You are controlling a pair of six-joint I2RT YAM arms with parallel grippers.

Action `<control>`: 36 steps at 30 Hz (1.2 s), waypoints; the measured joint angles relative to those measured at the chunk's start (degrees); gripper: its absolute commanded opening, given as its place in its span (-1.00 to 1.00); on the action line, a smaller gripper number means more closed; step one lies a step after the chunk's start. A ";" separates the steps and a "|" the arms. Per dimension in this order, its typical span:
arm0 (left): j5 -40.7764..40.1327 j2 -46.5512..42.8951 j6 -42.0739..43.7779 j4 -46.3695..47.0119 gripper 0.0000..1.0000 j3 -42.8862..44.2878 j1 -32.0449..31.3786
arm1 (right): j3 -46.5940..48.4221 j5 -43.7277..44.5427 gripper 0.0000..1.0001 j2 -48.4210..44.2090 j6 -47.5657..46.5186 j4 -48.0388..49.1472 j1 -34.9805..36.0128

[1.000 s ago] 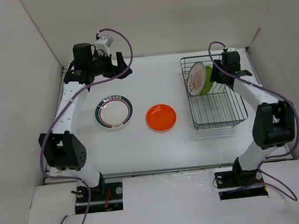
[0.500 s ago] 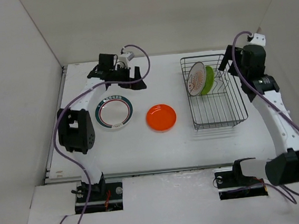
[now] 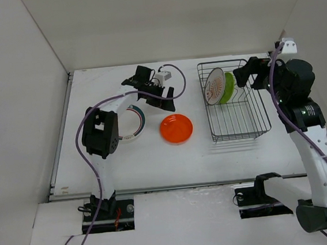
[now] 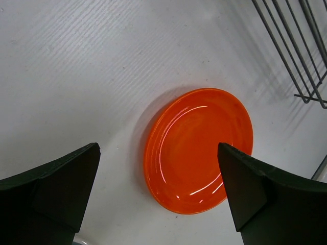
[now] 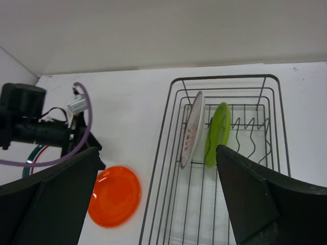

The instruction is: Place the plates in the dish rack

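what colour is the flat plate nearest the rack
A plain orange plate, glossy with no pattern. It shows best in the left wrist view.

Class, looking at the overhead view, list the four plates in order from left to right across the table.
ringed white plate → orange plate → sunburst plate → lime green plate. The last two stand on edge inside the dish rack.

Two plates [image 3: 213, 87] upright in dish rack [image 3: 242, 127]; two plates [image 3: 176, 128] flat on table [image 3: 156, 164], leftward.
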 measured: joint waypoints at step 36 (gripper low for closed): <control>-2.38 5.29 4.50 -3.41 -1.00 -1.16 -3.34 | -1.57 -7.76 1.00 -3.17 0.22 -0.39 0.07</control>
